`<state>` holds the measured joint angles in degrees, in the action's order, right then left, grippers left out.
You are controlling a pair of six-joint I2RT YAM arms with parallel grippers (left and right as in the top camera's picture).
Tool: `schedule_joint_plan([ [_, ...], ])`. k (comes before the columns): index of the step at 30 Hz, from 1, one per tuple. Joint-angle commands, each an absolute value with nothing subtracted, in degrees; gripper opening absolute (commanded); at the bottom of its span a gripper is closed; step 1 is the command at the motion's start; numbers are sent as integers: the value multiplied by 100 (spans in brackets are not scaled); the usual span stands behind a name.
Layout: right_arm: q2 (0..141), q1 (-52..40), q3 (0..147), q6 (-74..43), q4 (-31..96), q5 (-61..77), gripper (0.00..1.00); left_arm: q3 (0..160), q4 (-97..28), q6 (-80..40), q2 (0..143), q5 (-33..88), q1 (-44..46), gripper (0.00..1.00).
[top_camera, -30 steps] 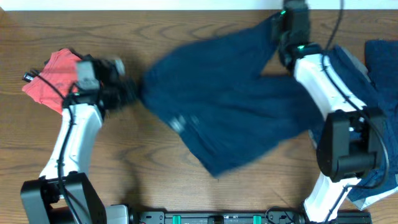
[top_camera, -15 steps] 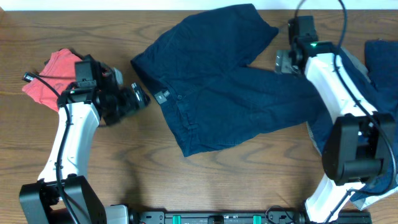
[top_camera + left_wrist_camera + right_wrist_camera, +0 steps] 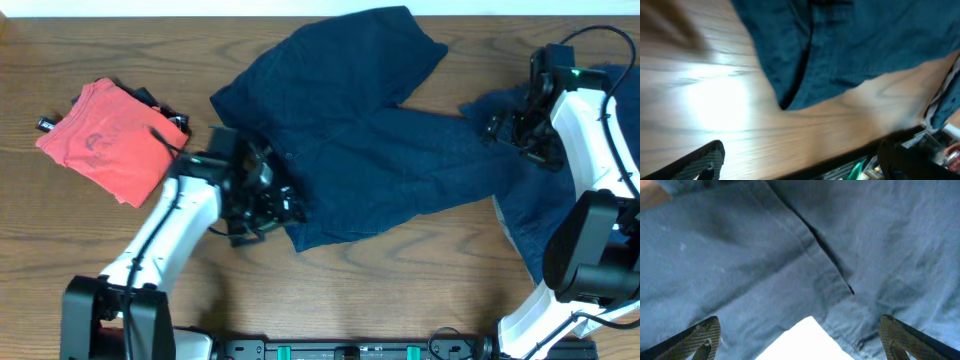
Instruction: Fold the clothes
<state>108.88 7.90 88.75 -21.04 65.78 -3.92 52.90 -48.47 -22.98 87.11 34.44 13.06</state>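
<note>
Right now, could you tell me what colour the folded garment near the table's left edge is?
The folded garment is coral red, clearest in the overhead view.

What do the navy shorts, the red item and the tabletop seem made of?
Navy shorts: matte woven cloth, likely cotton; stitched seams, soft creases. Red item: soft matte fabric, folded; weave too small to tell. Tabletop: wood or wood-look laminate, slightly glossy; grain lines and glare.

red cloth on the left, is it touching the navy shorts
No, the red cloth lies apart from the navy shorts, with a strip of bare table between them.
</note>
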Motion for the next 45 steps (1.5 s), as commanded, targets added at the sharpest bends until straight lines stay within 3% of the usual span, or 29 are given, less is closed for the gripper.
schedule_joint_plan([
  [1,10685,825,8903,-2010,6646,-158,99,4893,-4412,-4158,8711,3409,1728,98],
  [8,10604,821,8903,-2008,6692,-106,99,4171,-2788,-5846,8713,2912,2530,98],
  [10,10597,821,8903,-2005,6709,-104,99,4132,-2661,-5994,8713,2561,2689,94],
  [14,10597,819,8903,-1988,6834,-16,99,4132,-2644,-6012,8713,1955,2838,34],
  [16,10597,819,8903,-1959,6862,82,99,4132,-2648,-6010,8713,1844,2836,10],
  [17,10597,819,8903,-1959,6877,93,99,4132,-2652,-6010,8713,1831,2823,6],
  [25,10597,819,8903,-1841,7336,222,99,4134,-3553,-5175,8628,1568,1855,6],
  [34,10597,432,8781,-749,8252,2187,99,4136,-4150,-3885,8217,1702,-21,6],
  [39,10549,-91,8353,-950,8315,2405,99,4134,-4329,-3715,8224,1730,-78,6],
  [45,9854,-438,7089,-2032,7655,2224,99,4134,-4351,-3568,8224,1730,-80,6],
])
